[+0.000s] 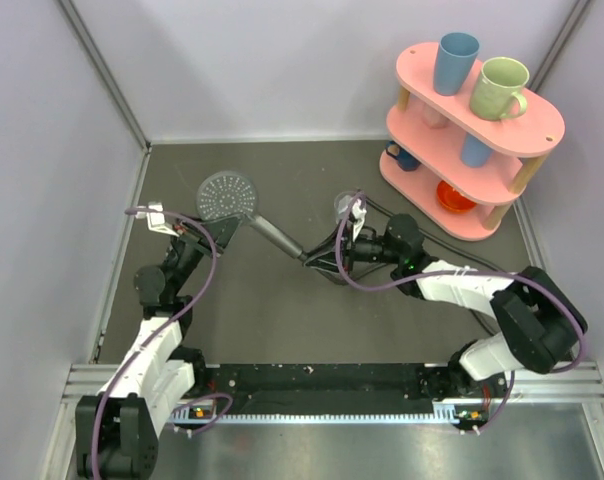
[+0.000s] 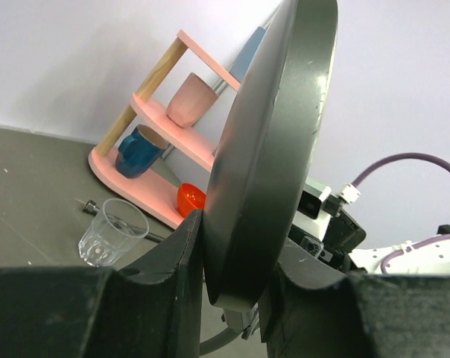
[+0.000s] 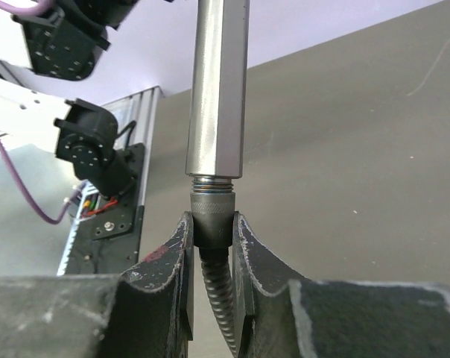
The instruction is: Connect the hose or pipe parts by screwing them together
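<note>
1. While the right gripper (image 3: 210, 233) pinches narrowly on the knurled nut of the hose (image 3: 216, 294), lower centre of its wrist view, bare thread shows just above the nut. The joint looks only partly screwed.
2. Turning should keep the nut in line with the handle of the hand shower (image 3: 217, 89) straight above it, with no sideways push to cross the thread.
3. The left gripper (image 2: 236, 250) is clamped on the disc rim, lower centre, and should hold firm against the twist.
4. Only the right wrist view shows the thread gap; the top view shows just the parts meeting mid-frame.
5. Farthest, at the left of the left wrist view, stand a glass cup (image 2: 112, 233) and a pink rack (image 2: 147, 195).
</note>
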